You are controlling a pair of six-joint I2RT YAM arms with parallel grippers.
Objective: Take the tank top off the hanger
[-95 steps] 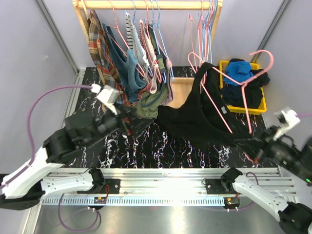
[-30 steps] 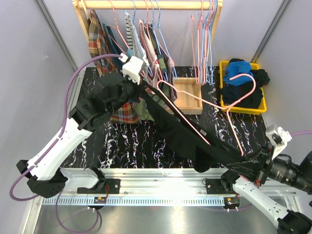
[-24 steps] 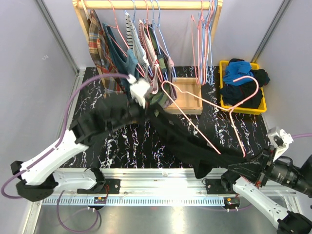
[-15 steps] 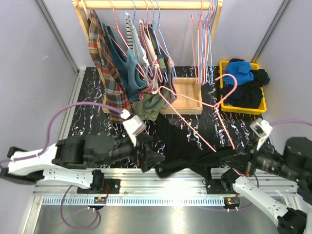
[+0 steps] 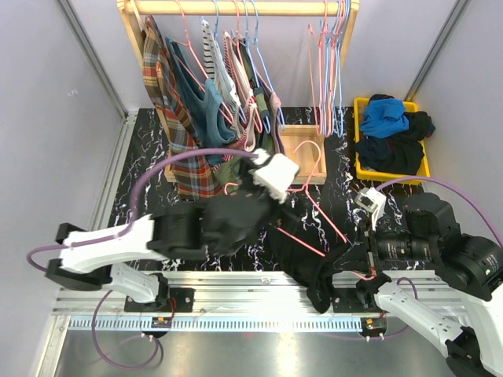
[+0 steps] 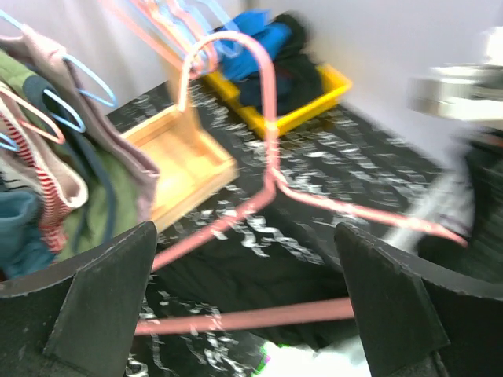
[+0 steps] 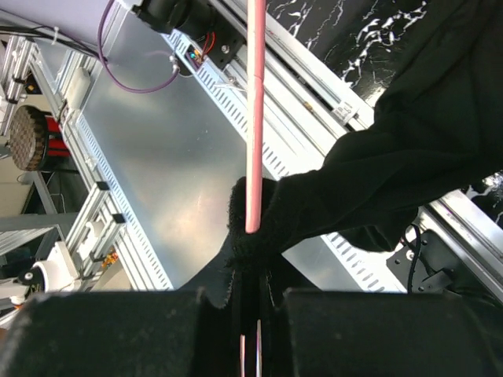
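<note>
At table's (image 5: 137,141) near edge, right pincer (image 7: 251,292) pinching black tank top (image 7: 424,141), left pincer (image 6: 244,228) spread wide, pink hanger (image 6: 269,149) before it

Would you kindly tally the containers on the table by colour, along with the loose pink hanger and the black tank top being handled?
yellow bin: 1
wooden box: 1
pink hanger: 1
black tank top: 1
Total: 4

Black-and-white arms (image 5: 102,243) with purple cables (image 5: 189,155) (white wrist cameras (image 5: 275,174)).
</note>
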